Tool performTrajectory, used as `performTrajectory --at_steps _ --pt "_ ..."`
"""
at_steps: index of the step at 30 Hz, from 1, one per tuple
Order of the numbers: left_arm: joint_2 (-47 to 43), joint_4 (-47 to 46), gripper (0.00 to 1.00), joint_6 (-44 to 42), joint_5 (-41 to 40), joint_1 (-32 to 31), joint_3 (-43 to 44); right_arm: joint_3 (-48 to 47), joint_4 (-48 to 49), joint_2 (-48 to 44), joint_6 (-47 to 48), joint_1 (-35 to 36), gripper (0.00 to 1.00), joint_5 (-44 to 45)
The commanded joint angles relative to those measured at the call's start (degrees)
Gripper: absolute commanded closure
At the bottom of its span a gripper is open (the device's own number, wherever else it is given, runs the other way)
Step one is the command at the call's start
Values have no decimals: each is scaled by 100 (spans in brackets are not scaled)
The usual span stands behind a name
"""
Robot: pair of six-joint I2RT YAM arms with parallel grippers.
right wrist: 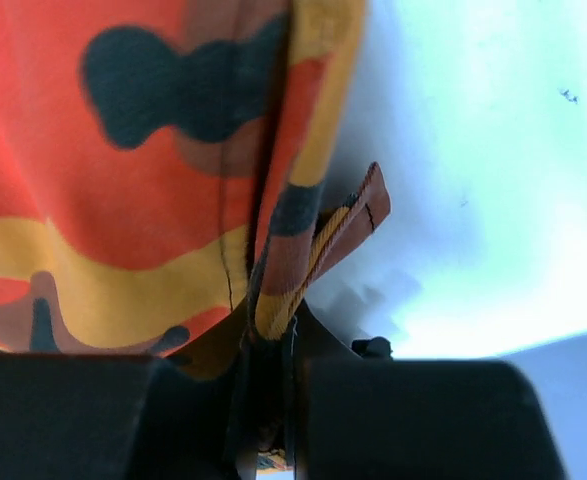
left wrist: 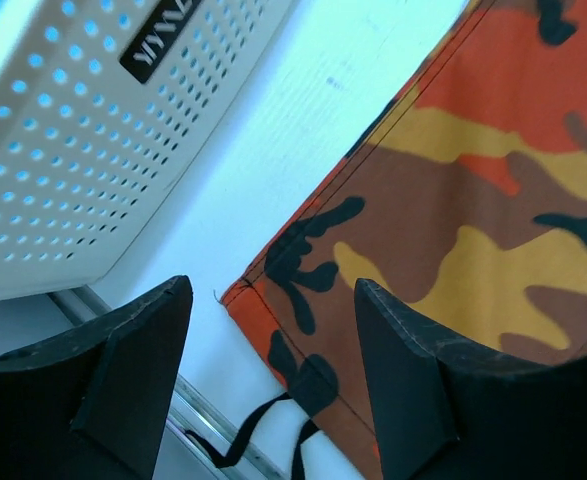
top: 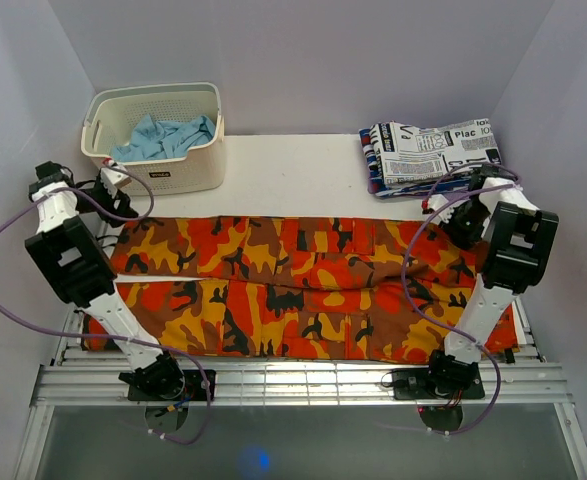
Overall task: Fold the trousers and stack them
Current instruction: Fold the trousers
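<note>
Orange camouflage trousers (top: 293,290) lie spread flat across the white table (top: 293,170), the right gripper (right wrist: 270,372) pinching their far right edge, the left gripper (left wrist: 273,320) spread apart above their far left corner beside a basket (top: 188,165).

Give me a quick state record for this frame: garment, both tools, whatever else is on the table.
trousers: orange camo, laid flat full length across table
left tool: open, over the trousers' far left corner, next to basket
right tool: shut on the trousers' edge at the far right
basket: back left, holds blue garment
folded stack: back right, newsprint pattern on top
</note>
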State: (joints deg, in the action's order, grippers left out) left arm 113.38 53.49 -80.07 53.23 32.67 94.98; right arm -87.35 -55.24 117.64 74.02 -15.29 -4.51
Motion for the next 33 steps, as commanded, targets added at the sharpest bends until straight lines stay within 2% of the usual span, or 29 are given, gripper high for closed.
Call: performTrajectory --at_steps 1,5,10,13,17,22,24,28,29,33 --pt "385 372 24 -851 -313 -146 415 777 1048 -724 1105 87 92 354" --pt "737 110 31 -852 -673 -322 294 1097 1639 -1015 1168 263 92 590" --pt "931 318 51 -1045 -1358 -331 -260 825 1710 -972 1027 377 92 610" --pt "800 582 58 -1282 -1500 -121 -638 711 1701 -1006 1036 491 92 583" --pt "406 1013 60 -1668 -1622 99 -1165 798 1806 -1147 1132 571 92 566" --pt "-131 1768 61 -2337 -1624 161 -1500 1755 2552 -1822 1650 623 92 513" --pt "-290 1761 56 -2320 -1318 170 -1308 2098 2999 -2069 1808 650 92 513" --pt "130 1795 46 -1978 -806 161 -245 2888 3660 -2623 2195 694 92 232" --pt "279 1822 45 -1960 -780 135 183 2960 3748 -2667 2231 703 92 223" --pt "983 1840 40 -1933 -893 56 915 2970 3907 -2694 2222 729 92 161"
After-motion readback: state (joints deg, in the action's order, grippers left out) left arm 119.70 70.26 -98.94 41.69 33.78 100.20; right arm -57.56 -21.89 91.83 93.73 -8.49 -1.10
